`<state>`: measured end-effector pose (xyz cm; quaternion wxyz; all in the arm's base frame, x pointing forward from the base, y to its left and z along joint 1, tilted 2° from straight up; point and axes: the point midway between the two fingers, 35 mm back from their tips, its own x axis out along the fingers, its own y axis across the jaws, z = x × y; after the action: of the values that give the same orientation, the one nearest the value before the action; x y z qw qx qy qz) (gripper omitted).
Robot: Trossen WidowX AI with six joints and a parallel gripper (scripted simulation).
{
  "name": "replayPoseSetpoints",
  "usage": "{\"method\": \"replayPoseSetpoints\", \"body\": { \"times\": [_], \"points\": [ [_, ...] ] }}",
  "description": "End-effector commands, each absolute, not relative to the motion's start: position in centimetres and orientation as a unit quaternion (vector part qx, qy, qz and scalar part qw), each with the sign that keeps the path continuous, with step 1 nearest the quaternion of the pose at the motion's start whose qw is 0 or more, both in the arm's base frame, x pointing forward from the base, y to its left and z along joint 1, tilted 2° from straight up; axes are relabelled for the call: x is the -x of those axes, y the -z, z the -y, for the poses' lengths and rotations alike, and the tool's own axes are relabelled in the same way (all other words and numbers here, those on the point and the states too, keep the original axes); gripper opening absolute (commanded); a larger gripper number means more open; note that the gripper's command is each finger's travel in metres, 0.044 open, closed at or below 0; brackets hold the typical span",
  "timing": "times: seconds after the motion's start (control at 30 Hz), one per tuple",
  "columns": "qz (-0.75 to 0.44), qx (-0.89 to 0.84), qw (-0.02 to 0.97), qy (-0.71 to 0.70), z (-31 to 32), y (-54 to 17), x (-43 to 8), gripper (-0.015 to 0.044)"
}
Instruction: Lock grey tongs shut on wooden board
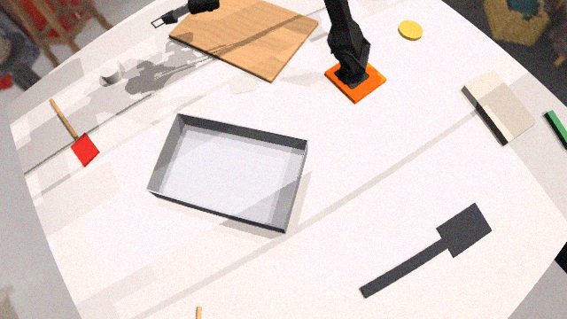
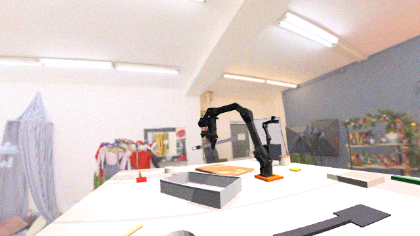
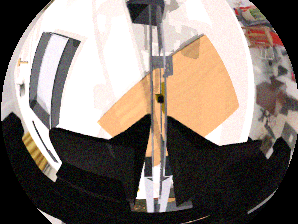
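My gripper [image 2: 212, 144] is shut on the grey tongs [image 2: 214, 143] and holds them high in the air, above the near-left edge of the wooden board [image 2: 224, 170]. The tongs lie roughly level, one end pointing left. In the wrist view the tongs [image 3: 156, 96] run straight away from my fingers [image 3: 157, 192], their two arms pressed close together, over the board [image 3: 180, 96]. In the overhead view the gripper [image 1: 195, 6] and the tongs' end [image 1: 165, 19] show at the top edge beside the board [image 1: 245, 35]. The grey roasting tin [image 1: 230, 170] stands empty mid-table.
The arm's orange base [image 1: 354, 81] stands right of the board. A red spatula [image 1: 77, 139] and a small grey cylinder [image 1: 111, 76] lie left. A yellow disc [image 1: 409, 30], a beige block [image 1: 498, 111], a green bar [image 1: 557, 126] and a dark spatula [image 1: 430, 250] lie right.
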<state>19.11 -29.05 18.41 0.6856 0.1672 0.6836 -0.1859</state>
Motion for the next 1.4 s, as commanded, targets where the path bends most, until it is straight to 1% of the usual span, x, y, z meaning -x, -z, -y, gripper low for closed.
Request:
{"method": "replayPoseSetpoints", "body": {
  "times": [0.0, 0.67, 1.37],
  "points": [
    [-0.694, -0.128, 0.692, 0.15, 29.3, -18.4, -18.6, -0.015],
    [-0.708, 0.09, 0.697, -0.07, 30.5, -18.4, -16.3, -0.015],
    [-0.649, 0.308, 0.631, -0.294, 31.5, -18.5, -13.8, -0.015]
  ]
}}
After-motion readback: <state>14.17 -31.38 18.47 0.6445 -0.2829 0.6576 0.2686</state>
